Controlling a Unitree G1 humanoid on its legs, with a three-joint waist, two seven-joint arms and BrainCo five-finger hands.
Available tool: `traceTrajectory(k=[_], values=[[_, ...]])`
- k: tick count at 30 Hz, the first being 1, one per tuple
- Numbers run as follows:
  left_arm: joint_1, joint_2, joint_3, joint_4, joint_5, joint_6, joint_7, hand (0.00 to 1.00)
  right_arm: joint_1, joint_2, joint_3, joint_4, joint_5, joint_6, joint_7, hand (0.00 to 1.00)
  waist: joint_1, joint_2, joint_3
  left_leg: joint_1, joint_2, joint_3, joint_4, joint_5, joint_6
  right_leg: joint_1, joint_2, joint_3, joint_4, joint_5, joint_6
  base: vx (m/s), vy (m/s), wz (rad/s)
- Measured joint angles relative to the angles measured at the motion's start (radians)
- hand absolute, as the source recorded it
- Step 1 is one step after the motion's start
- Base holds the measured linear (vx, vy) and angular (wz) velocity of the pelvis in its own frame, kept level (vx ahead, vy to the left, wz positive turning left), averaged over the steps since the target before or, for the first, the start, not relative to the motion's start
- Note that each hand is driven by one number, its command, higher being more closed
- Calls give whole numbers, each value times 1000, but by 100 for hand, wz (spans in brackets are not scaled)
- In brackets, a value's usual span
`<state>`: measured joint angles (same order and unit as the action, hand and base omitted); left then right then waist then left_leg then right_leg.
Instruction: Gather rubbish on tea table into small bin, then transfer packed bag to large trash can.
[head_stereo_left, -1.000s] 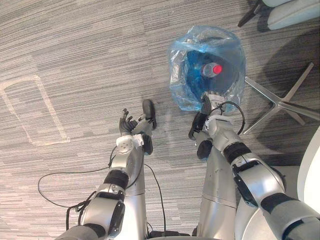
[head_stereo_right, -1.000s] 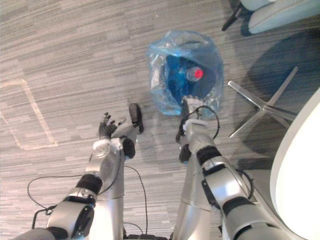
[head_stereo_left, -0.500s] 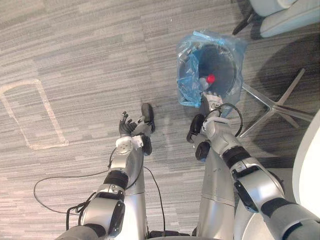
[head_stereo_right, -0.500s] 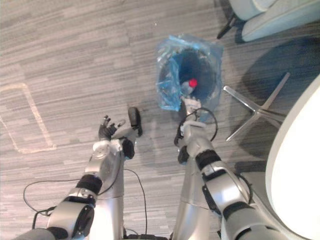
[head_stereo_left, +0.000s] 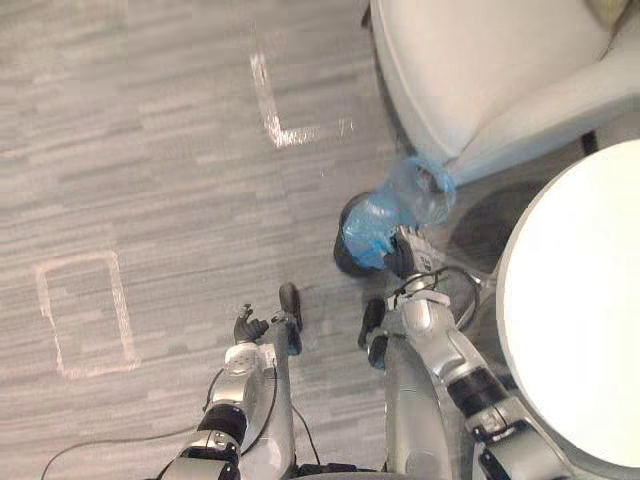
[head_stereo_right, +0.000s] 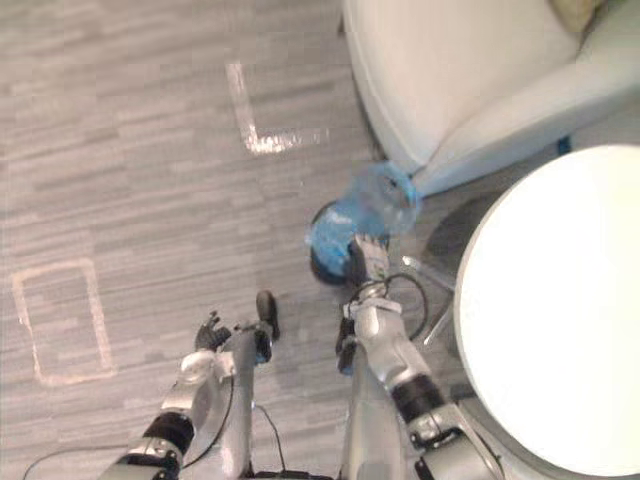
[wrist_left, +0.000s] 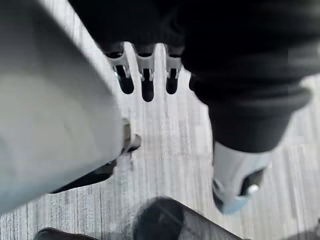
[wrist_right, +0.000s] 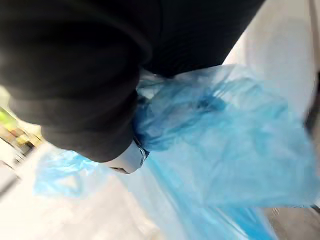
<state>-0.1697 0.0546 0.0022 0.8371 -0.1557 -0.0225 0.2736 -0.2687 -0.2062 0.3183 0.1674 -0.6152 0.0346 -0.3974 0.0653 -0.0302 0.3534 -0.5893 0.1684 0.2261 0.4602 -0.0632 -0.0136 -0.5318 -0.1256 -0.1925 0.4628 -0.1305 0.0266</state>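
Gripping bunched blue bag, right hand had fingers curled into plastic; bag sat over small dark bin, between armchair and white round table. Left hand hung above floor, fingers relaxed, empty.

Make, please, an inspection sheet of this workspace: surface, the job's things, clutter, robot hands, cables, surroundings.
surface: round white table beside the right arm; no rubbish seen on the part in view.
job's things: blue bag over the dark small bin, between the armchair and the table; contents cannot be told.
clutter: nothing seen.
robot hands: right robot hand at the bag, plastic bunched into its grip; left robot hand over the floor, fingers relaxed, holding nothing.
cables: black cables along both arms, one looping at the right wrist, one trailing over the floor on the left.
surroundings: grey carpet floor with pale tape marks; light armchair behind the bin.
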Motion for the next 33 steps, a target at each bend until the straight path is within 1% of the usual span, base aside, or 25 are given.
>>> traceTrajectory(k=[1,3,5,7,8,10,12,13,14,18,20,21,23,26,28,30,32,33], values=[[12,0,0,3,1,3,-1,0,10,8,0,-5,1,-7,1,100,-2,-3,-10,16,0,2,-8,0,0,15,2,0,-11,2,1,157,-16,-13],[51,-2,-2,29,20,18,-4,0,71,27,0,-39,12,-30,20,100,-6,-17,-62,97,-5,12,-58,2,-3,97,9,1,-76,16,0,166,-5,-9],[62,-4,-5,58,30,22,-6,0,97,41,-1,-37,28,-39,33,100,-9,-19,-86,146,-10,13,-89,5,-7,146,16,1,-122,28,1,153,3,-9],[74,-6,-24,104,59,30,-23,0,127,46,-1,-33,33,-56,59,100,-14,-17,-133,198,-20,9,-137,11,-16,216,26,3,-213,60,10,168,21,-9],[75,-6,-24,112,61,30,-23,0,127,45,-1,-33,38,-57,65,100,-15,-17,-135,209,-22,9,-146,13,-16,228,28,4,-229,67,11,144,39,-6],[80,0,-24,126,74,30,-24,0,129,34,-4,-31,65,-65,84,100,-17,-18,-141,253,-31,8,-173,17,-16,294,36,9,-306,102,19,121,51,-10],[99,13,-26,127,77,31,-26,0,131,21,-3,-31,79,-69,107,100,-23,-16,-162,291,-47,4,-205,24,-13,347,38,14,-376,130,28,135,56,-8],[114,23,-34,120,77,31,-26,0,132,6,-3,-31,107,-79,126,100,-25,-14,-176,319,-58,3,-223,25,-12,381,37,19,-410,143,33,78,27,-6],[121,27,-36,114,77,32,-26,0,133,3,-3,-31,114,-80,130,100,-26,-14,-183,327,-59,3,-230,25,-12,388,36,21,-420,146,34,93,32,-9],[181,66,-82,-16,94,30,-38,0,139,-11,-2,-37,180,-108,171,100,-26,-13,-233,390,-82,3,-288,41,-12,432,28,40,-452,155,41,39,26,-9],[205,78,-119,-144,95,29,-41,0,139,-32,0,-46,206,-126,192,100,-26,-9,-244,418,-96,-15,-327,58,-15,438,22,47,-452,159,42,-26,17,-7],[207,80,-123,-174,95,28,-41,0,140,-37,0,-46,210,-130,198,100,-26,-9,-244,424,-99,-20,-334,61,-18,440,21,48,-453,160,42,-44,23,-4],[225,93,-163,-327,95,23,-42,0,146,-54,0,-72,245,-133,218,100,-26,-10,-247,451,-109,-26,-372,70,-18,446,17,59,-456,160,43,-70,29,-9],[246,115,-194,-486,96,5,-45,0,160,-87,3,-144,292,-148,240,100,-28,-7,-257,476,-118,-31,-423,80,-34,447,13,71,-468,166,52,-49,18,-16],[260,152,-209,-598,110,-15,-45,0,162,-118,12,-182,339,-163,257,100,-31,-6,-272,498,-129,-42,-461,93,-33,450,7,81,-469,171,54,-5,31,-16],[261,196,-235,-673,133,-22,-45,0,161,-145,28,-196,363,-173,270,100,-40,-4,-280,522,-132,-44,-489,109,-32,464,7,86,-472,176,49,10,14,-3],[262,212,-242,-698,158,-31,-44,0,161,-159,50,-196,418,-175,289,100,-43,-4,-306,525,-134,-44,-510,122,-27,464,8,86,-478,178,48,16,4,0],[261,218,-248,-710,164,-34,-43,0,161,-159,51,-197,434,-175,297,100,-44,-4,-308,529,-135,-44,-516,130,-19,466,9,86,-484,180,49,48,3,0]])
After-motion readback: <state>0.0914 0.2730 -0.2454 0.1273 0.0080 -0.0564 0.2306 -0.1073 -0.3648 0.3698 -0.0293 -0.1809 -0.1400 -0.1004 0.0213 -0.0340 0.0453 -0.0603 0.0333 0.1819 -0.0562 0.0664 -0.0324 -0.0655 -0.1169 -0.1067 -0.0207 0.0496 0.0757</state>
